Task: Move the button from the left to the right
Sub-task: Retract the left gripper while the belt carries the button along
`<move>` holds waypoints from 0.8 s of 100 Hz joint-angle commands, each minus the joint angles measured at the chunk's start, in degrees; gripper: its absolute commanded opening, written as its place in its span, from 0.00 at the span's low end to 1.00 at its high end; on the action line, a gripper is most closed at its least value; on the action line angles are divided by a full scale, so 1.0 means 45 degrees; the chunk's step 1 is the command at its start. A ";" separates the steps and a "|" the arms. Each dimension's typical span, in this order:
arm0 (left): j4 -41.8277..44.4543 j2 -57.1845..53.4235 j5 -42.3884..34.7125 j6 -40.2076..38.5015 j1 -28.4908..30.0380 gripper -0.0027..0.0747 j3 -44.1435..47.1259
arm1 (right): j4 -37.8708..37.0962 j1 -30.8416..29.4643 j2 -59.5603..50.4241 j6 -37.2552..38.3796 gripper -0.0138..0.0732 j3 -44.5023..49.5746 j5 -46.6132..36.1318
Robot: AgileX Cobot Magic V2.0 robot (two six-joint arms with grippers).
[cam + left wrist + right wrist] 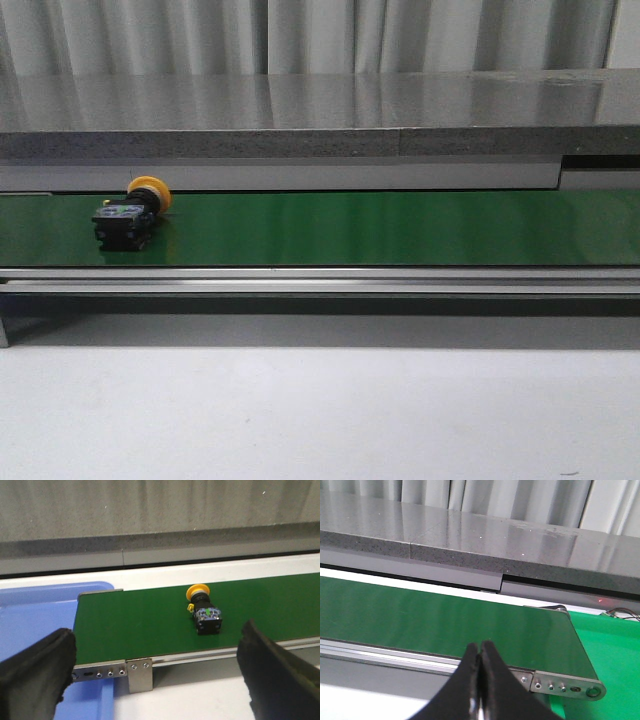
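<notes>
Light: even, soft, moderately bright.
Glare: pale streaks on grey counter (pixel 320 100) and green belt (pixel 400 225).
Focus: left gripper fingers (pixel 35 675) blurred.
Shadow: dark band under belt frame.

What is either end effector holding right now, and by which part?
Nothing is held. The left end effector is open, its fingers apart, short of the button lying on the green belt. The right end effector is shut and empty.

Left gripper (pixel 155 672): two broad matte black fingers (pixel 37 672) with rough, rounded tips, seen at lower left and lower right of frame. Right gripper (pixel 479 680): two slim black tapered fingers (pixel 495 682), smooth-faced, at lower centre of frame. No markings, cables or screws discernible.
</notes>
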 commanded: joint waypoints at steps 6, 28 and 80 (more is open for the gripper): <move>-0.0577 -0.0647 -0.1472 0.0070 -0.0242 0.82 0.0063 | -0.0143 -0.0059 -0.0219 -0.0012 0.08 0.0012 -0.1031; -0.0577 -0.0706 -0.3129 0.0070 -0.0215 0.75 0.0122 | -0.0143 -0.0059 -0.0219 -0.0012 0.08 0.0012 -0.1031; -0.0577 -0.0706 -0.3023 0.0070 -0.0215 0.13 0.0122 | -0.0143 -0.0059 -0.0219 -0.0012 0.08 0.0012 -0.1031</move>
